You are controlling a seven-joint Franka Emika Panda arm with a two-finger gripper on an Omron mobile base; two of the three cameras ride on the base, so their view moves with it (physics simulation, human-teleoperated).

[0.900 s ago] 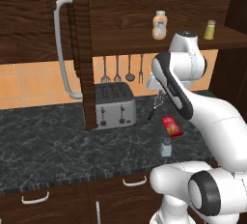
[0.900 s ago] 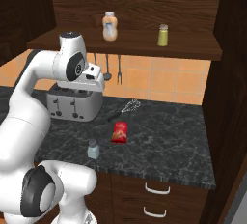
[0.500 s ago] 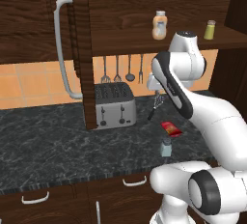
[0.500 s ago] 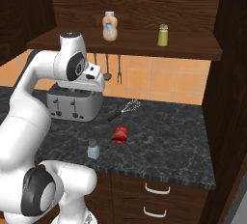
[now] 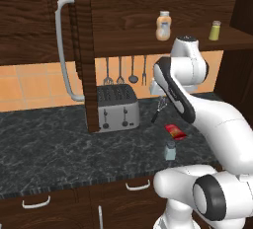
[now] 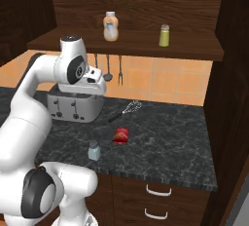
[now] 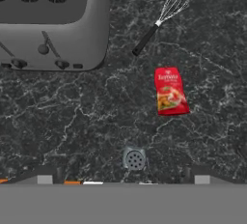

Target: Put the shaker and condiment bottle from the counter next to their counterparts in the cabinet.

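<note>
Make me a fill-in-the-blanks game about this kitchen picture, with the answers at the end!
1. The red condiment bottle is lying flat on the black ____.
2. The wire whisk lies on the counter beside the silver ____.
3. The orange bottle and the yellow-green shaker stand up on the cabinet ____.
4. The small blue-grey shaker is standing ____ near the counter's front edge.

Missing words: counter; toaster; shelf; upright

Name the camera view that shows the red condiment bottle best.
The hand view: the condiment bottle lies flat on the counter, label facing the camera. The right base view shows it small; in the left base view the arm crowds it.
</note>
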